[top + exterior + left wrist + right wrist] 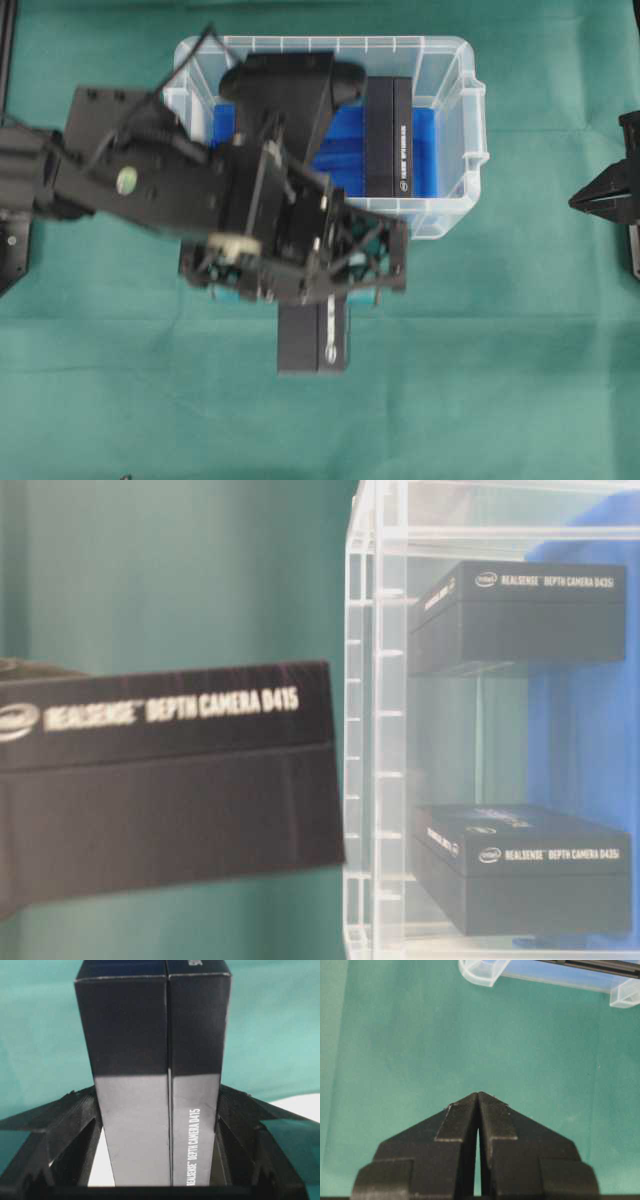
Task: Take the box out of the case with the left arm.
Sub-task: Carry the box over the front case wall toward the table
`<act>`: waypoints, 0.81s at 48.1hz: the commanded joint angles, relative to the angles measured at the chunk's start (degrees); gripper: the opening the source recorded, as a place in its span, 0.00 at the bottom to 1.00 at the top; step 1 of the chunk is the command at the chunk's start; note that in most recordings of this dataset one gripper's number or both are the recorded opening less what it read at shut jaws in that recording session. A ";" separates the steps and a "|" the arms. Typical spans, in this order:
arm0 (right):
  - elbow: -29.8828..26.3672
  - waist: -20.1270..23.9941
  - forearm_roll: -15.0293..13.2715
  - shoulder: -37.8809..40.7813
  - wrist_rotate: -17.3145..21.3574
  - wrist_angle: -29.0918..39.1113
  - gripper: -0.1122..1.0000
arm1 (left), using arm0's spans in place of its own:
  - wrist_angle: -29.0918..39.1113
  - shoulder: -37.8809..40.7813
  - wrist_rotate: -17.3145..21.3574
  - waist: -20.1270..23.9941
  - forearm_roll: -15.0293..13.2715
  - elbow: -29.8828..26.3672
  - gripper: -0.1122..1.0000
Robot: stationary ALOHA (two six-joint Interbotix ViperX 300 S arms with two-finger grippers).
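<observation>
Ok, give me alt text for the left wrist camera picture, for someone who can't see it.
A long black box printed "Depth Camera D415" is clamped between the two black fingers of the left gripper and points away from the camera. Behind it lies a green cloth.

left arm [130, 180] reaches in from the left edge, its hand [295, 265] pointing straight down with fingers clamped around a box. right hand [478, 1097] sits pinched closed at the far right.
</observation>
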 commanded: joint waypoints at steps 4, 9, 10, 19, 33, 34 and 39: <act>-1.58 -0.09 0.00 0.26 0.18 -0.09 0.10 | -0.35 -2.55 -2.11 -1.93 0.18 -1.14 0.66; -1.58 -0.09 0.00 0.26 0.18 0.18 0.10 | -0.35 -2.37 -3.08 -2.90 0.18 -1.41 0.66; -1.58 -0.09 0.00 0.26 0.09 0.18 0.10 | -0.35 -2.29 -3.25 -3.08 0.18 -1.41 0.66; -1.58 -0.09 0.00 0.26 0.18 0.35 0.10 | -0.44 -2.37 -3.43 -3.34 0.18 -1.23 0.66; -1.58 -0.09 0.00 0.26 0.18 0.35 0.10 | -1.85 -2.29 -3.60 -4.04 0.53 3.43 0.66; -1.58 -0.09 0.00 0.26 0.18 0.35 0.10 | -2.29 -2.37 -3.60 -4.04 0.53 4.13 0.66; -1.58 -0.09 0.00 0.26 0.18 0.35 0.10 | -5.71 -2.55 -4.22 -4.75 0.62 8.61 0.66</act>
